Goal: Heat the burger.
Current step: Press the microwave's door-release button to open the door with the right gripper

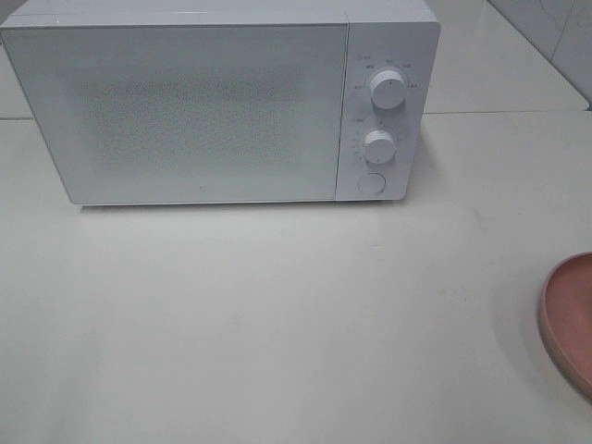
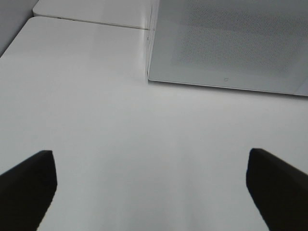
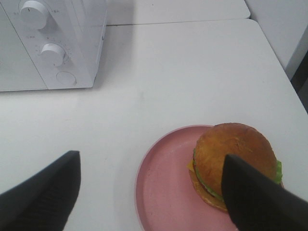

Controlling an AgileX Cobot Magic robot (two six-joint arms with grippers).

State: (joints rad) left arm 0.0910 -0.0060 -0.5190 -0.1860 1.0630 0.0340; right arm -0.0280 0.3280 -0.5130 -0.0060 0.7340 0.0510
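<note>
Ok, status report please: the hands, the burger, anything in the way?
Left hand open, right hand open, both empty. Burger sits on pink plate, not held. Microwave door shut.

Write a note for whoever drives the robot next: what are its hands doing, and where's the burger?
Left end effector: open, empty, over the bare table in front of the microwave.
Right end effector: open, empty, right by the burger.
The burger sits on the pink plate, to the right of the microwave.
Done: nothing yet; the microwave is shut.
Left: open it, put the burger in, close it, start heating.
</note>
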